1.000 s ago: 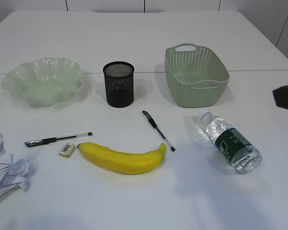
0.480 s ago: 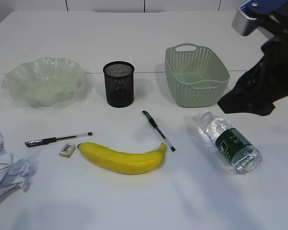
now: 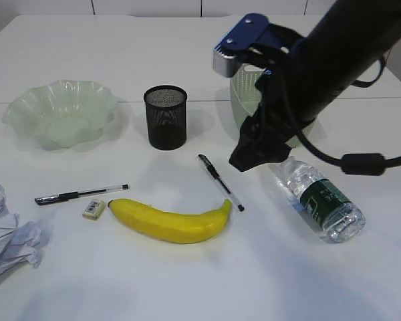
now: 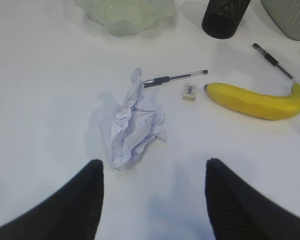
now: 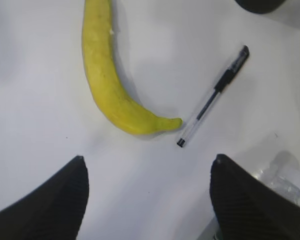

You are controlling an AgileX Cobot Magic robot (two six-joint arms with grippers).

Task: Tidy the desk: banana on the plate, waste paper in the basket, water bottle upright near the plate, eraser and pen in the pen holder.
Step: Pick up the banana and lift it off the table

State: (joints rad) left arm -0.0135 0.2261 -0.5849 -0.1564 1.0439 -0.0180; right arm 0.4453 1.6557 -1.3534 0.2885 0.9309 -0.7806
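Observation:
The banana [image 3: 170, 221] lies on the desk [image 3: 187, 287], with the eraser [image 3: 93, 208] and one pen [image 3: 80, 194] to its left and a second pen [image 3: 220, 182] by its stem. The water bottle [image 3: 321, 197] lies on its side. The waste paper [image 3: 7, 234] lies at the left edge. My right gripper [image 3: 250, 157] hangs open and empty above the second pen [image 5: 212, 97] and the banana's stem [image 5: 107, 80]. My left gripper [image 4: 153, 162] is open and empty, just short of the waste paper [image 4: 135, 125].
The plate [image 3: 60, 114] stands at the back left and the pen holder [image 3: 165, 117] in the middle. The basket [image 3: 239, 107] is mostly hidden behind my right arm. The desk's front edge is out of view.
My right arm has swung in from the right edge, across the basket, to above the second pen. Nothing on the desk has moved.

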